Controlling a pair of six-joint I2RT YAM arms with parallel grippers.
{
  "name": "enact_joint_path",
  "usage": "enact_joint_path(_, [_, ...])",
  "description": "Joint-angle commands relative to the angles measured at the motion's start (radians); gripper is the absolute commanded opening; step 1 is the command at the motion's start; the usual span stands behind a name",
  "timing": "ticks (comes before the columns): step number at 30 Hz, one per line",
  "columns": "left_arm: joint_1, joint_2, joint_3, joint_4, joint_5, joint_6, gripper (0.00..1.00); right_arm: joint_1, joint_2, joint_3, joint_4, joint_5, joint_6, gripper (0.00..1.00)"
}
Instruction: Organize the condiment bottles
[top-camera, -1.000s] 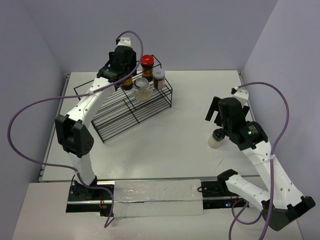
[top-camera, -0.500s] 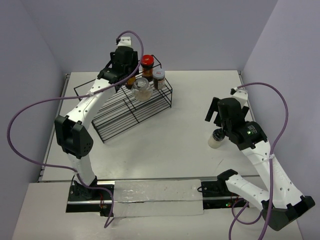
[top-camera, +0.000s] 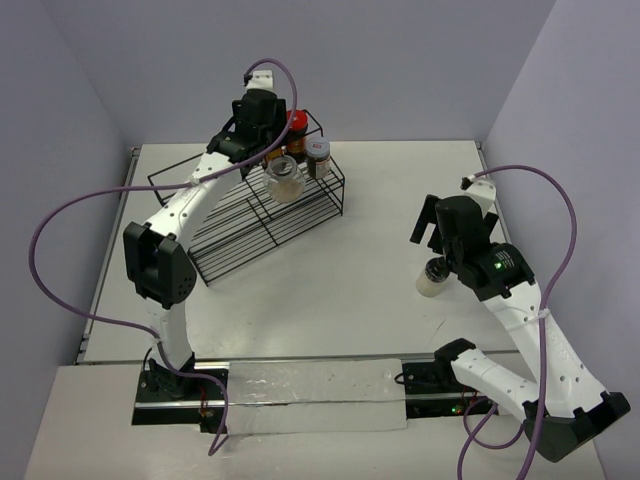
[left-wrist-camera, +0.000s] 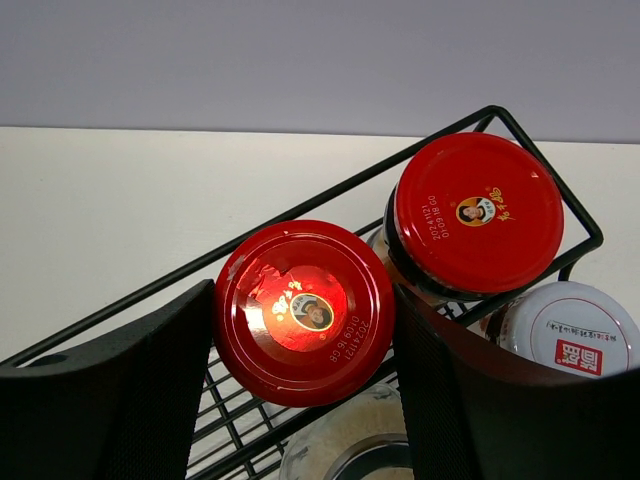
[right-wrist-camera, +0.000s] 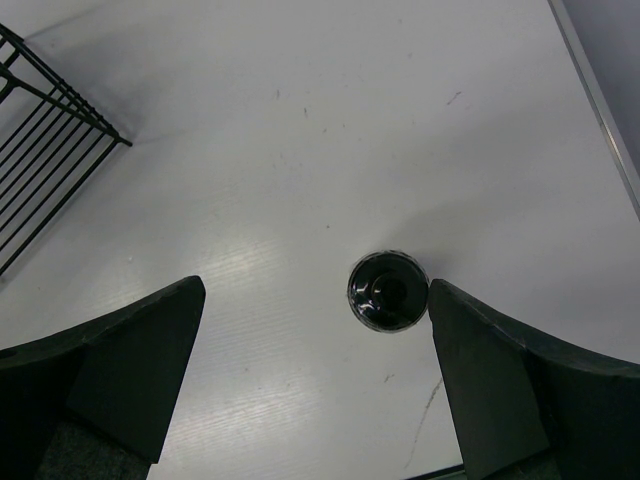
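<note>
In the left wrist view, my left gripper (left-wrist-camera: 303, 335) is shut on a red-lidded jar (left-wrist-camera: 303, 300), a finger pressed on each side of its lid, over the top tier of the black wire rack (left-wrist-camera: 300, 208). A second red-lidded jar (left-wrist-camera: 478, 213) stands right beside it, a grey-lidded jar (left-wrist-camera: 572, 330) stands further right, and a clear pale jar (left-wrist-camera: 345, 445) is below. From above, my left gripper (top-camera: 262, 128) hides most of the held jar. My right gripper (right-wrist-camera: 315, 340) hangs open above the table, with the black-lidded whitish jar (right-wrist-camera: 387, 291) close to its right finger and untouched.
The wire rack (top-camera: 230, 235) sits at the back left of the white table (top-camera: 380, 190), its lower tiers bare. A purple cable (top-camera: 75, 215) loops out left of the left arm. The table's right edge (right-wrist-camera: 600, 120) runs near the black-lidded jar.
My left arm has carried the held red-lidded jar to the right along the rack's top tier, closer to the other red-lidded jar. The right arm has barely moved.
</note>
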Motion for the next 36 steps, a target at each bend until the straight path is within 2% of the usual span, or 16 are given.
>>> enact_joint_path(1, [-0.022, 0.0, 0.068, 0.053, 0.012, 0.0, 0.21, -0.003, -0.015, -0.008, 0.025, 0.017, 0.007, 1.0])
enact_joint_path(4, [-0.023, 0.001, 0.074, 0.035, 0.005, 0.001, 0.51, -0.003, -0.012, -0.013, 0.029, 0.017, 0.009, 1.0])
enact_joint_path(5, [-0.024, 0.001, 0.074, 0.032, 0.003, 0.001, 0.54, -0.003, -0.011, -0.013, 0.03, 0.017, 0.008, 1.0])
enact_joint_path(8, [-0.025, -0.015, 0.067, 0.016, -0.006, 0.006, 0.82, -0.003, -0.007, -0.025, 0.03, 0.02, 0.011, 1.0])
enact_joint_path(13, [-0.032, -0.058, 0.056, 0.001, -0.015, 0.012, 0.96, -0.004, 0.006, -0.067, 0.033, 0.033, 0.028, 1.0])
enact_joint_path(15, [-0.036, -0.087, 0.061, -0.01, -0.017, 0.016, 0.99, -0.003, 0.012, -0.089, 0.024, 0.045, 0.052, 1.0])
enact_joint_path(27, [-0.072, -0.286, 0.064, -0.064, -0.064, -0.02, 1.0, -0.02, -0.016, -0.262, 0.025, 0.119, 0.2, 1.0])
enact_joint_path(31, [-0.08, -0.389, -0.019, -0.033, -0.041, -0.048, 1.0, -0.047, 0.001, -0.294, 0.043, 0.084, 0.219, 1.0])
enact_joint_path(36, [-0.104, -0.415, -0.024, -0.061, -0.065, -0.044, 0.99, -0.112, 0.07, -0.31, 0.091, 0.007, 0.207, 1.0])
